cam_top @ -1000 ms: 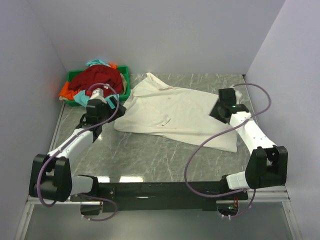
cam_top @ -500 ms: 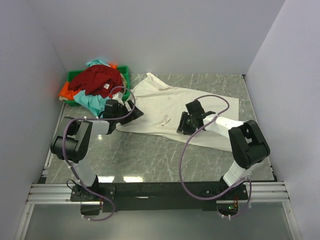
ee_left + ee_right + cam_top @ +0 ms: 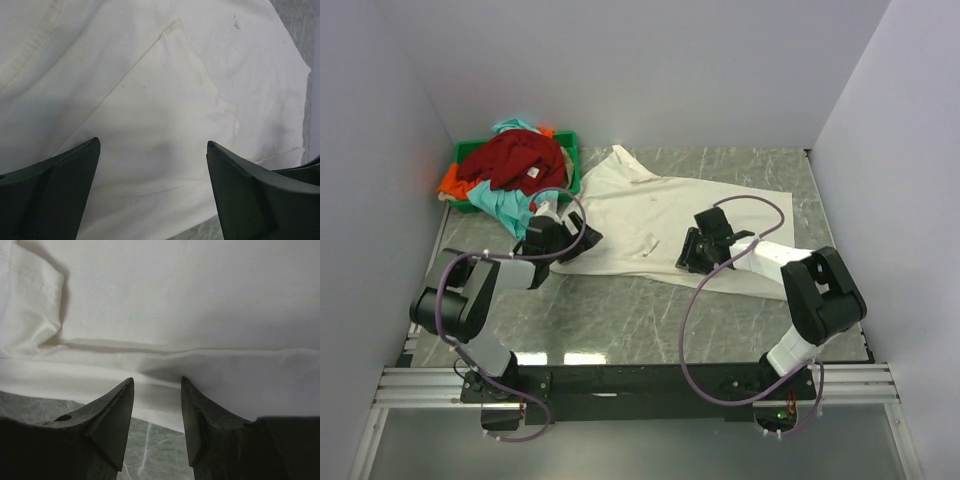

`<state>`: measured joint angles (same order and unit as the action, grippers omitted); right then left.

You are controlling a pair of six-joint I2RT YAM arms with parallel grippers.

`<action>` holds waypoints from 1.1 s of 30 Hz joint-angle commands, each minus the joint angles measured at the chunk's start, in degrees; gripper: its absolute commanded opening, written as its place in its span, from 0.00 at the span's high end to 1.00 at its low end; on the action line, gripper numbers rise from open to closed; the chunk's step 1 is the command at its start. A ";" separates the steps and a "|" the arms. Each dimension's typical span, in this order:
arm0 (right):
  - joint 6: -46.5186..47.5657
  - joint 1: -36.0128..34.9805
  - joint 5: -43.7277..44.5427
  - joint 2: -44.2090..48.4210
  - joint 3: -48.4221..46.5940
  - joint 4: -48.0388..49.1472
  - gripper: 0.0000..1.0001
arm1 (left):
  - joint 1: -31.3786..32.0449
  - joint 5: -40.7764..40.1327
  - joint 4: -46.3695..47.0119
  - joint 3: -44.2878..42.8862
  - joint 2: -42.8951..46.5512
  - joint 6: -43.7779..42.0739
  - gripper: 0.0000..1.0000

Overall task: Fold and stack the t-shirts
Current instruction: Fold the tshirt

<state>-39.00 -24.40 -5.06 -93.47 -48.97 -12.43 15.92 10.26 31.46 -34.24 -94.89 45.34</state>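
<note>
A cream-white t-shirt lies spread across the middle of the table. My left gripper hovers low over its left edge, jaws wide open with only cloth beneath my left gripper. My right gripper is at the shirt's near hem. In the right wrist view my right gripper is partly open with nothing between its fingers. The dark red t-shirt, teal t-shirt and orange t-shirt are heaped in and over a bin.
The green plastic bin stands at the back left corner, close behind my left gripper. Grey walls close in the table on the left, back and right. Bare marbled tabletop shows between the shirt and the arm bases.
My left gripper has swung from beside the bin onto the shirt's left edge. The right gripper has moved from the shirt's right side leftward to the near hem.
</note>
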 commanded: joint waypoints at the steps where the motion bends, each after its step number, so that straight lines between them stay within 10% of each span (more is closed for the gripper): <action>1: 0.07 0.06 4.71 2.41 5.10 -5.41 0.50 | 1.48 -5.59 -6.85 6.10 3.39 2.11 0.05; 15: -3.01 -0.03 1.99 18.76 16.45 -6.47 0.50 | 11.67 -17.29 -19.14 19.65 32.71 10.20 0.03; 24: -0.82 -0.03 4.96 31.14 11.19 -17.27 0.49 | 13.34 -20.63 -36.72 16.05 54.17 8.98 0.01; 33: 4.71 6.99 5.24 35.37 4.94 -22.56 0.48 | 13.34 -19.75 -50.00 4.81 56.75 3.09 0.01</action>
<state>-37.82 -20.91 -0.32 -59.70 -42.54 -32.23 28.97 -8.93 -12.84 -24.86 -38.83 51.70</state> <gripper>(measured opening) 0.516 0.993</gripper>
